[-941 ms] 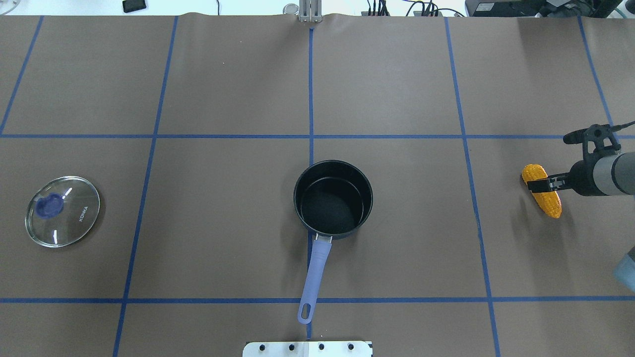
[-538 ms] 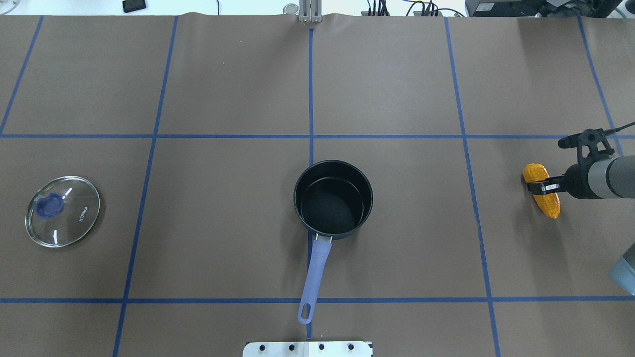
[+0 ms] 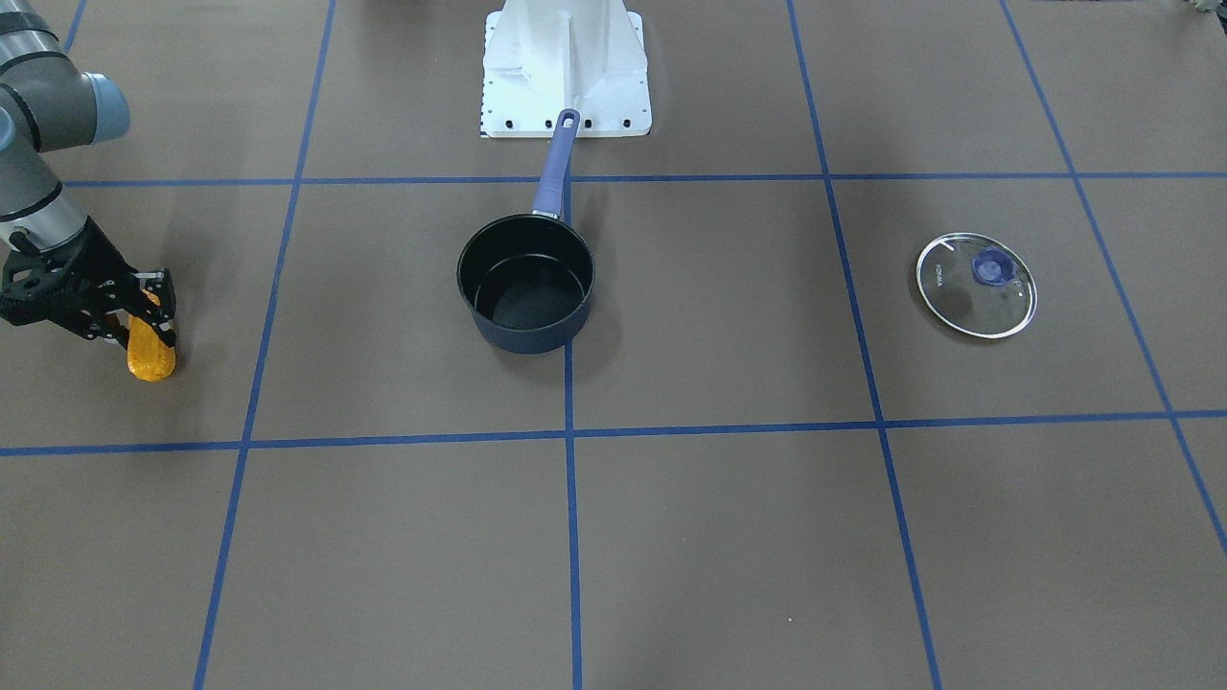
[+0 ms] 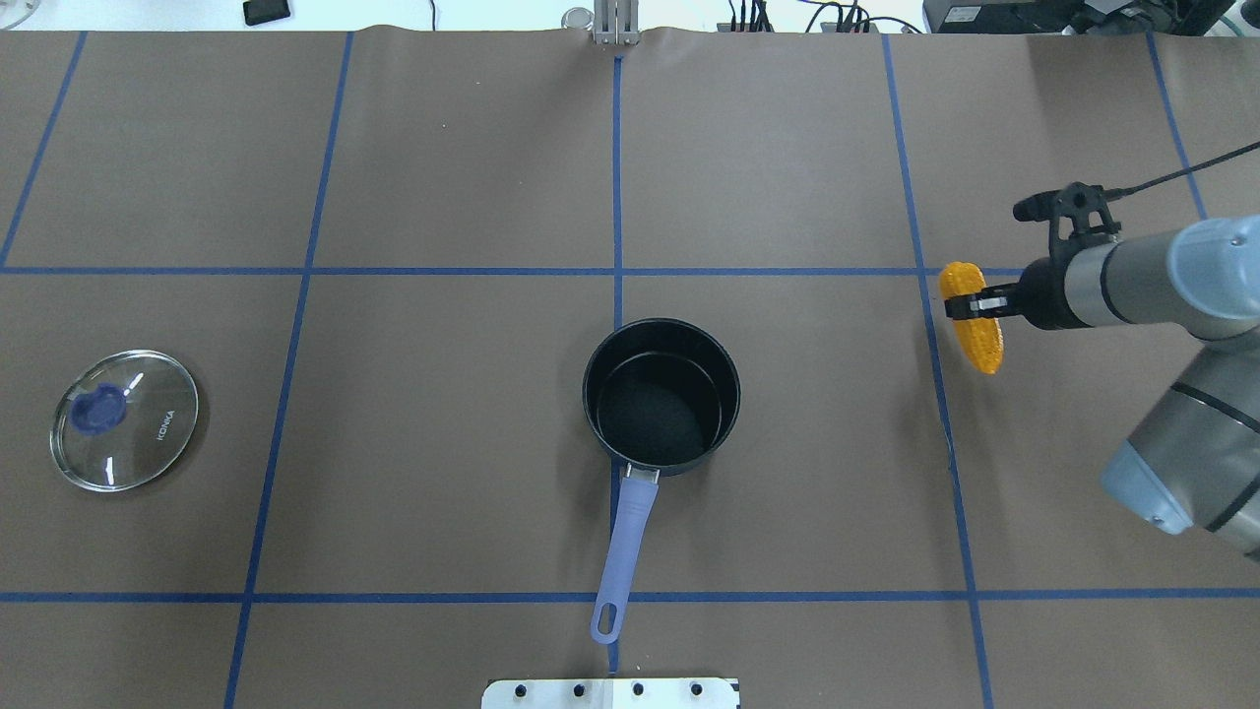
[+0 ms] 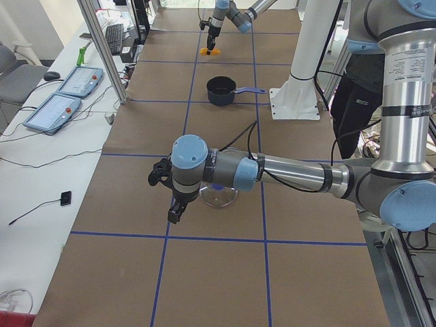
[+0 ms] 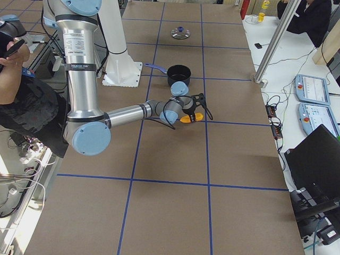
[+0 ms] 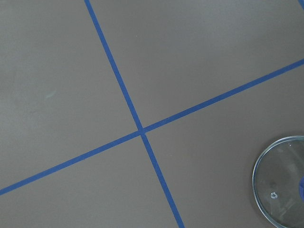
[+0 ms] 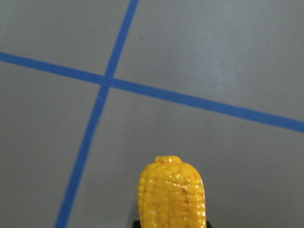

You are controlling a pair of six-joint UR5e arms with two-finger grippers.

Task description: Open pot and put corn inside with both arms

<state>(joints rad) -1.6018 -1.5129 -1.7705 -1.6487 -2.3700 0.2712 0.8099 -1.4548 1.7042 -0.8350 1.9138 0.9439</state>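
**Right arm has corn, pot open, carry pending**

My right gripper [image 4: 970, 305] is clamped across the corn [image 4: 982, 345], jaws closed down to the cob's width. The pinch sits nearer one end, so the longer part sticks out past the jaws. The cob looks lifted off the table.

The pot [image 4: 733, 394] is well apart from these jaws, toward the table centre on the robot's left of them. It is open and empty, handle pointing at the base.

The glass lid [image 4: 124, 419] lies flat, well below the left gripper [image 5: 175, 212]. I can't tell how far those jaws are open; they show in the side view only.

Risks, my read:
- The off-centre pinch on a bumpy, tapered cob could let it pivot or slip during the carry.
- A low approach could catch the overhanging end on the rim and shove the pot.
- Releasing before the jaws are over the opening would bounce the corn off the rim.
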